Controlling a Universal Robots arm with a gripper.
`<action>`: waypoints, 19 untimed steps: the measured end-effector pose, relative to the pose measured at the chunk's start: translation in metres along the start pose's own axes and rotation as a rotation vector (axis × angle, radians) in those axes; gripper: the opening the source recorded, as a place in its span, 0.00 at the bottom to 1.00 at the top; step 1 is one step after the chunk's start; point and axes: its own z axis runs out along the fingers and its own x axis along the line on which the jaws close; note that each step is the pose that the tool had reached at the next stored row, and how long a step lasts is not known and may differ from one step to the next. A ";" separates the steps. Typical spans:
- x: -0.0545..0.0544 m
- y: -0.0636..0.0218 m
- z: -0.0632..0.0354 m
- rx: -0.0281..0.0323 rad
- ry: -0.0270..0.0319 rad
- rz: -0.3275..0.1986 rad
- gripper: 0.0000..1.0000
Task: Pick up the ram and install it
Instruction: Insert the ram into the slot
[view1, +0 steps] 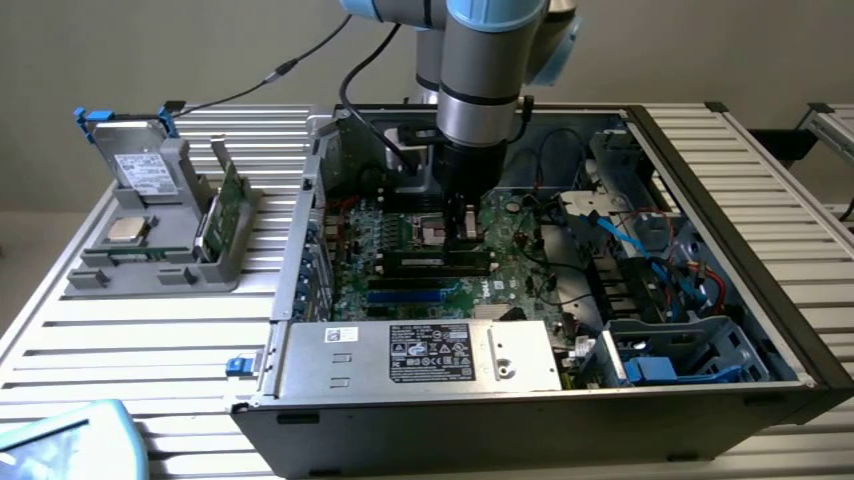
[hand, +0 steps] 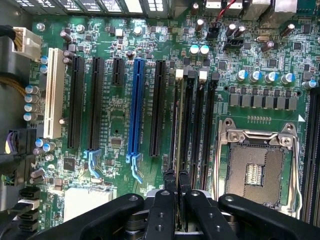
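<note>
Misalignment is the main risk: the fingers (hand: 163, 210) are clenched on the ram (hand: 178, 125), which stands edge-on and in line with the outermost of the memory slots (hand: 189, 125). That bank sits just beside the CPU socket (hand: 257, 165), on its side toward the blue slot (hand: 136, 105). If the stick is tilted or off the groove, pushing would load the slot wall or the board edge instead of the contacts. I can't tell whether the notch matches the key, or whether the edge is touching the slot or just above it. A white latch (hand: 179, 74) sits at the far end of that slot; if it isn't swung out, the ram would ride up on it and cock over. The grip is only around the middle of the stick, so uneven pressure could seat one end and leave the far end high. The open CPU socket is close, so a slip toward it could hit the exposed pins. Further out, well apart from the socket and outside the case (view1: 787, 330), a grey holder (view1: 160, 270) on the worktop (view1: 134, 340) carries another green board (view1: 230, 210).
</note>
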 end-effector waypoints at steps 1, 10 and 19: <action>0.000 0.0000 0.0000 0.0001 0.0001 -0.001 0.13; 0.000 0.0000 0.0000 0.0009 0.0010 -0.014 0.13; -0.001 -0.0001 0.0007 -0.0004 0.0006 -0.012 0.13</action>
